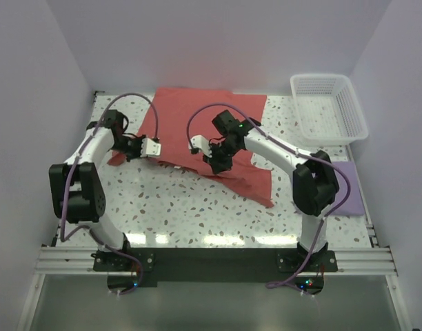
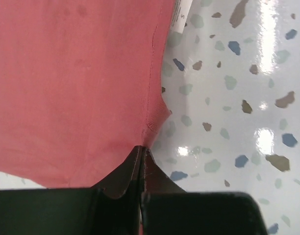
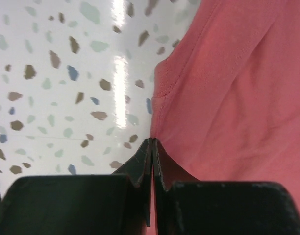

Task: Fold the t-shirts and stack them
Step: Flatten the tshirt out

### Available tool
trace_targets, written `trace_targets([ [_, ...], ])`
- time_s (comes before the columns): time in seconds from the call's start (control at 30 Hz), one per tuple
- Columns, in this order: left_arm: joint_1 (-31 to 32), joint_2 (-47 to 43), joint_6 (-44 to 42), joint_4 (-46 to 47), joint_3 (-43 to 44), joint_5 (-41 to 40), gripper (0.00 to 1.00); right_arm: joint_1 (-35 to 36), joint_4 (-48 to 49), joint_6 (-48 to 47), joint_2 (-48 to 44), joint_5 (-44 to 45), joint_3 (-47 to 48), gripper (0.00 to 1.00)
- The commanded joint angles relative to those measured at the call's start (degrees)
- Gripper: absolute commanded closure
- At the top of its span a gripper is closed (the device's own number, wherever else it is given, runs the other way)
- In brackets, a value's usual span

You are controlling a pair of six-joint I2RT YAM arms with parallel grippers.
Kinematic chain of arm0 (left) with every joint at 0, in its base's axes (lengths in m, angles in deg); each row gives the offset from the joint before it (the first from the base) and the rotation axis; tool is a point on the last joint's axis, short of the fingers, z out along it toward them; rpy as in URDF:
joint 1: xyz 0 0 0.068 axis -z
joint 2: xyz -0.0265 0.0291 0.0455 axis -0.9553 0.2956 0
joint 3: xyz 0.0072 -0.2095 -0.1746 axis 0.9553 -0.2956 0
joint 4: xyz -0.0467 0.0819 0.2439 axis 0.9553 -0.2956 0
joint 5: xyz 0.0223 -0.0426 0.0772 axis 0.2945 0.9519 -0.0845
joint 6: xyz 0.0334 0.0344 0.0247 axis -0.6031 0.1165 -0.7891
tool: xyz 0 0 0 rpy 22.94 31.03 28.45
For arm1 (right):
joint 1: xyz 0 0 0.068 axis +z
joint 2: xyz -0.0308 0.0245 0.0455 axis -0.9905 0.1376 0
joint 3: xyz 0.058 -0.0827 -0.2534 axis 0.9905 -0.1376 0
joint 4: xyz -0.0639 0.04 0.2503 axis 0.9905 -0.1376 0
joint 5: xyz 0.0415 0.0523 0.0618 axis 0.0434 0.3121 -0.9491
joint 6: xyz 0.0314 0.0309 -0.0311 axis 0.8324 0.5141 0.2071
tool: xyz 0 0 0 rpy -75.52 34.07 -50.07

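The salmon red t-shirt [image 1: 197,110] lies partly spread on the speckled table, from the back middle down to the front right. My left gripper [image 1: 152,147] is at its left edge and my right gripper [image 1: 197,146] is over its middle. In the left wrist view the gripper [image 2: 142,148] is shut on the hem of the red cloth [image 2: 66,88]. In the right wrist view the gripper [image 3: 152,141] is shut on a stitched edge of the red cloth [image 3: 238,98]. The lavender t-shirt [image 1: 350,187] lies folded at the right edge, partly hidden behind the right arm.
A white lattice basket [image 1: 329,131] stands at the back right. The speckled table [image 1: 183,207] shows bare in front of the red shirt. Walls close in the left, back and right sides.
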Motion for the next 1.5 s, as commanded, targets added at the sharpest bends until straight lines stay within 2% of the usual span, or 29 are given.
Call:
trace_targets([
  [0.0, -2.9, -5.9, -6.9, -10.9, -1.0, 0.8, 1.0, 3.5, -3.8, 1.6, -6.0, -6.1, -4.7, 1.0],
  [0.13, -5.0, -9.5, -12.6, -19.0, -6.0, -2.0, 1.0, 8.2, -4.7, 2.5, -9.1, -8.3, -11.7, 1.0],
  [0.23, -5.1, -12.7, -16.3, -22.0, -12.2, -7.2, 1.0, 13.1, -6.7, 1.8, -10.3, -11.0, -14.0, 1.0],
  [0.27, -5.3, -14.6, -16.9, -22.2, -15.7, -8.4, 1.0, 13.6, -8.3, 0.9, -10.2, -11.8, -14.0, 0.87],
  [0.3, -5.5, -15.5, -17.5, -22.0, -17.2, -9.5, 0.88, 13.9, -9.0, 0.4, -10.1, -12.9, -13.2, 0.76],
  [0.33, -5.6, -16.4, -17.5, -21.5, -18.5, -11.2, 0.8, 13.8, -9.8, 0.6, -9.8, -14.5, -12.3, 0.69],
  [0.37, -6.6, -17.5, -17.3, -21.5, -19.8, -11.3, 0.75, 13.6, -11.7, 0.8, -9.0, -14.6, -11.1, 0.65],
  [0.47, -9.6, -17.0, -16.0, -23.3, -16.9, -9.6, 0.7, 9.8, -14.4, 1.7, -7.7, -15.3, -5.5, 0.64],
  [0.57, -11.9, -15.2, -9.2, -23.8, -10.4, -3.0, 0.68, 2.4, -14.9, 2.4, -4.7, -11.1, -0.9, 0.65],
  [0.6, -12.2, -15.1, 0.0, -21.4, -9.3, -1.1, 0.68, 0.8, -14.3, 2.7, -2.6, -9.1, 1.2, 0.65],
  [0.63, -12.2, -15.6, 7.0, -12.5, -8.9, 0.6, 0.68, -1.7, -13.6, 3.5, -1.6, -4.9, 2.2, 0.66],
  [0.67, -12.1, -15.7, 20.8, -7.5, -8.9, 0.7, 0.68, -2.6, -12.6, 3.8, -0.5, -3.1, 4.1, 0.67],
  [0.7, -12.2, -15.7, 27.4, 2.0, -9.2, 0.0, 0.67, -3.3, -11.7, 4.2, 1.7, -0.9, 4.9, 0.67],
  [0.77, -12.2, -13.7, 40.3, 7.6, -8.6, -3.3, 0.68, -4.6, -9.2, 4.7, 3.8, 2.7, 5.9, 0.68],
  [0.8, -12.1, -12.8, 43.9, 12.1, -8.4, -4.6, 0.68, -4.9, -8.2, 4.9, 4.6, 5.7, 6.7, 0.68],
  [0.97, -12.2, -4.1, 62.4, 18.9, -2.7, -17.3, 0.69, -5.1, -7.1, 5.5, 9.8, 9.0, 8.7, 0.68],
  [1.07, -13.6, -0.3, 68.2, 20.7, 1.4, -20.8, 0.69, -5.1, -6.9, 5.3, 10.5, 10.0, 6.7, 0.68],
  [1.23, -14.2, 5.2, 70.3, 23.8, 6.4, -26.4, 0.66, -5.1, -7.2, 2.5, 10.2, 13.7, 0.1, 0.7],
  [1.43, -14.2, 16.2, 69.8, 18.4, 16.3, -29.2, 0.56, -5.0, -7.5, 0.0, 7.9, 13.7, -3.9, 0.7],
  [1.47, -14.0, 17.3, 69.7, 17.7, 17.1, -29.1, 0.49, -5.0, -7.8, -0.2, 7.7, 13.0, -4.0, 0.7],
])
